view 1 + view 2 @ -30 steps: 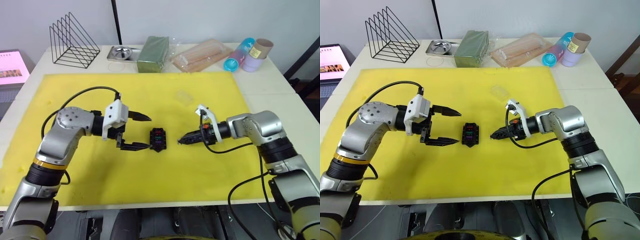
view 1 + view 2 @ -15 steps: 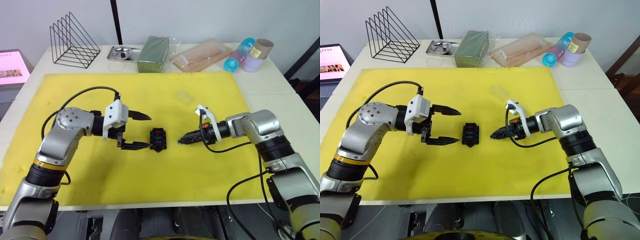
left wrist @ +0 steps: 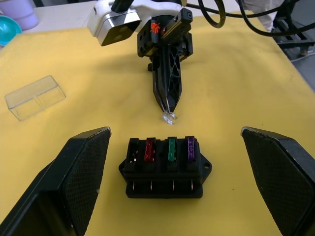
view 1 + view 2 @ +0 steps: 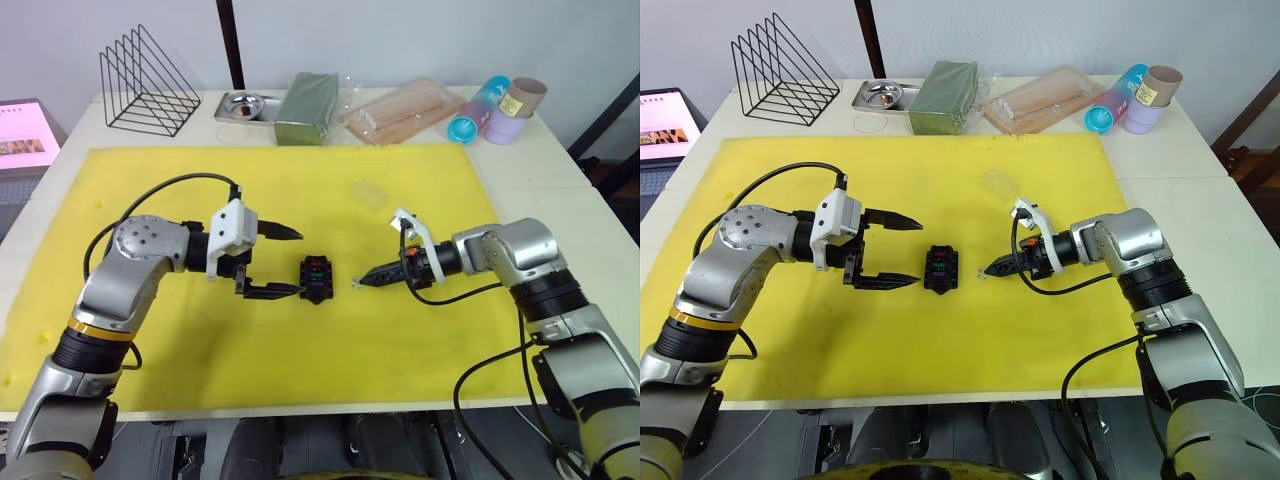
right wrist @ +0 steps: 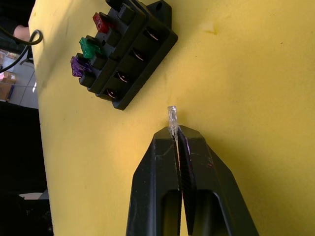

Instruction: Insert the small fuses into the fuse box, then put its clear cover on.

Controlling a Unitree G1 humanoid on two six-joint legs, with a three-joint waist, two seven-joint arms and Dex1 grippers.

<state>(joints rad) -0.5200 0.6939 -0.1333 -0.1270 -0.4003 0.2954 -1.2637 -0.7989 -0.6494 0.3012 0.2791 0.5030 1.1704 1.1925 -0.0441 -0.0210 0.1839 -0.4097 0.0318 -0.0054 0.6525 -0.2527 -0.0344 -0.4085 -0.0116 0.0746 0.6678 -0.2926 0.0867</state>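
The black fuse box (image 4: 318, 279) lies on the yellow mat, with red (image 3: 149, 150), green (image 3: 171, 149) and purple (image 3: 190, 147) small fuses standing in its slots; one end slot beside the red one holds none. My right gripper (image 4: 362, 283) is just right of the box and shut on a pale, glassy fuse (image 5: 173, 119) that sticks out of its tips, close above the mat. My left gripper (image 4: 298, 263) is open on the box's left, its black fingers (image 3: 81, 177) spread wide. The clear cover (image 4: 368, 193) rests on the mat behind the right gripper.
The yellow mat (image 4: 200, 390) covers most of the white table. Along the back stand a black wire rack (image 4: 145, 85), a metal tray (image 4: 243, 104), a dark green block (image 4: 308, 107), a clear bag of sticks (image 4: 405, 110) and several cups (image 4: 500, 108).
The right gripper's fingers look slimmer, as they have closed, and the pale fuse shows at their tips. Its place has hardly changed. The left arm has not moved.
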